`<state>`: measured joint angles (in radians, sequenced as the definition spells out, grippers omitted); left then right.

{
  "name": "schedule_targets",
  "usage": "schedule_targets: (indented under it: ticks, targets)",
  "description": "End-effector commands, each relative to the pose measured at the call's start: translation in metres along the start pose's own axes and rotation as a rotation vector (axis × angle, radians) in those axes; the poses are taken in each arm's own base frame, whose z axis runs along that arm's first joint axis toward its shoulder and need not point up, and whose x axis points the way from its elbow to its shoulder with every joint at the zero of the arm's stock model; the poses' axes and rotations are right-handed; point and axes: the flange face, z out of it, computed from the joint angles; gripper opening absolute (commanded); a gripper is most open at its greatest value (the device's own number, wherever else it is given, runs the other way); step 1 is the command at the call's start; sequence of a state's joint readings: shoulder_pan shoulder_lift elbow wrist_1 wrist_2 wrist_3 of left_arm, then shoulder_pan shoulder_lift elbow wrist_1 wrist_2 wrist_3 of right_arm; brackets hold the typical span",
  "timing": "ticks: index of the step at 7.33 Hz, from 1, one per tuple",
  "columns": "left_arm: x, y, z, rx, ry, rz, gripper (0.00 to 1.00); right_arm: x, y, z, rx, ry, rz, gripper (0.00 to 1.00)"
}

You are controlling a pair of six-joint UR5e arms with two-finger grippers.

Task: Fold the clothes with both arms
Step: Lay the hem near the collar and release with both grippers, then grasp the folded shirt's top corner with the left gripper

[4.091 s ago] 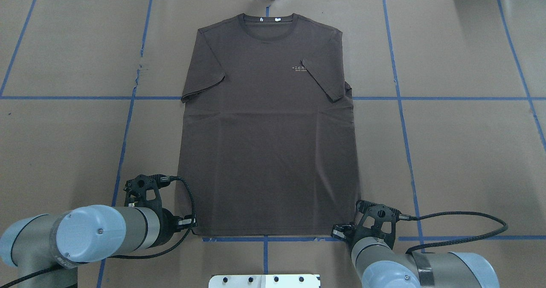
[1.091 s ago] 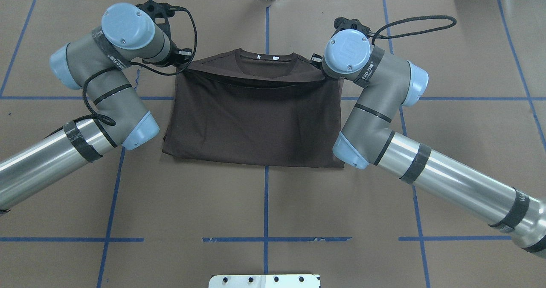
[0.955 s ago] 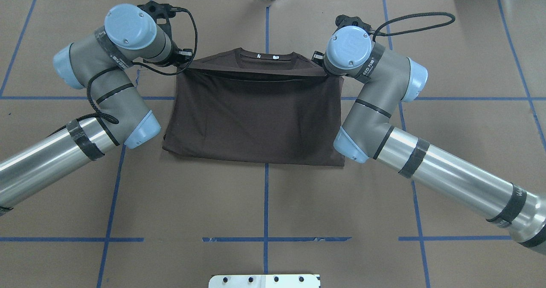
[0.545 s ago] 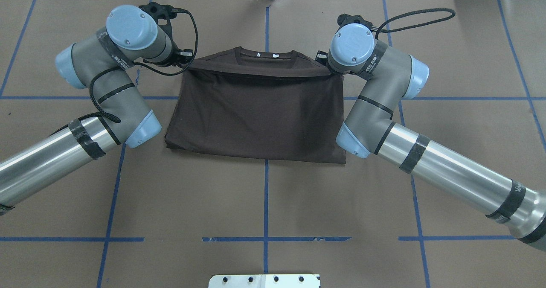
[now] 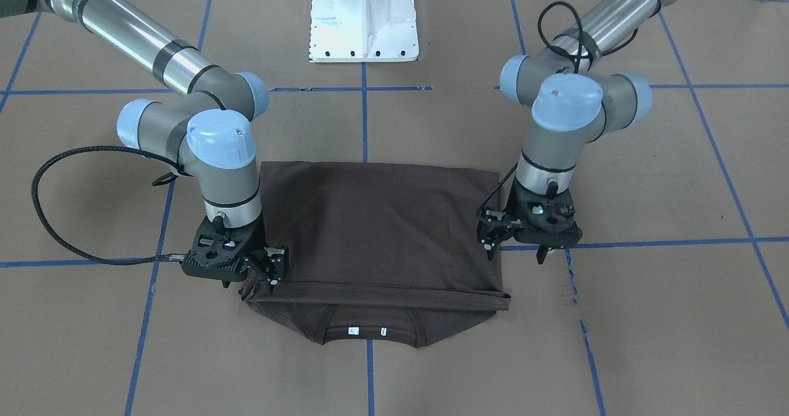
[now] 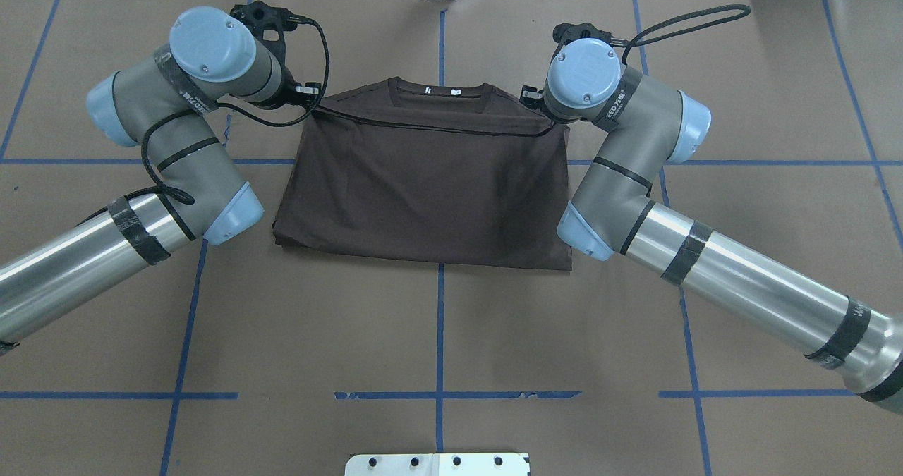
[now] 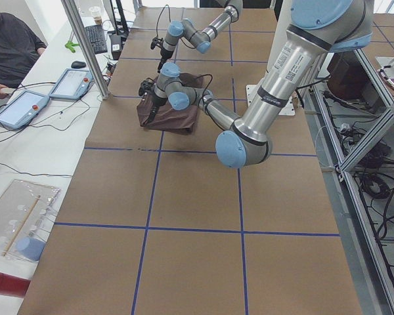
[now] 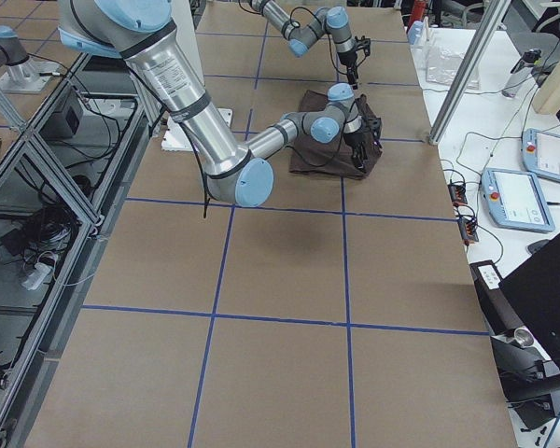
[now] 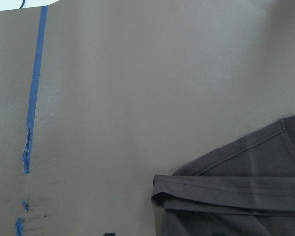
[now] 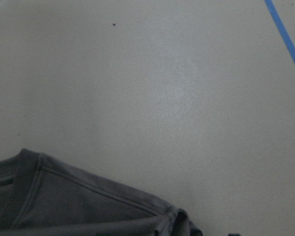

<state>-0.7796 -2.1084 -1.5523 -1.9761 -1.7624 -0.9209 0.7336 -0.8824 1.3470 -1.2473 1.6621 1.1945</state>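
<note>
Two arms flank the T-shirt [image 6: 423, 194], folded in half on brown paper [image 6: 437, 335] crossed by blue tape [image 6: 439, 307]. Left gripper [image 5: 493, 234] stands spread, clear of cloth; right gripper [image 5: 268, 274] releases the hem corner. White pedestal [image 5: 363, 18] behind.

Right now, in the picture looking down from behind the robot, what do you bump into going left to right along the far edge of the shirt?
Left gripper → white neck labels on the T-shirt's ribbed collar → right gripper.
</note>
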Motion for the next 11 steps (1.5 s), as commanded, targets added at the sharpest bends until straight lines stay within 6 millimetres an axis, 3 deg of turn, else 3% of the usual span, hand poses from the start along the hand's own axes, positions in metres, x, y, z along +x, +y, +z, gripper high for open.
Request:
schedule_targets:
  ticks: [1,2,3,6,11]
  targets:
    - [-0.011,0.091,-0.034,-0.079,0.101,-0.045,1.00,0.015,0.011,-0.027,-0.032,-0.065,-0.033,1.00]
    - [-0.012,0.127,-0.038,-0.098,0.139,-0.130,0.77,0.015,0.012,-0.030,-0.036,-0.070,-0.034,1.00]
    - [-0.008,0.149,-0.030,-0.119,0.137,-0.214,0.41,0.017,0.012,-0.028,-0.037,-0.067,-0.032,1.00]
    - [-0.007,0.165,-0.018,-0.122,0.109,-0.228,0.39,0.018,0.012,-0.028,-0.037,-0.066,-0.032,1.00]
    - [0.006,0.161,0.010,-0.137,0.087,-0.228,0.39,0.022,0.011,-0.026,-0.035,-0.061,-0.041,1.00]
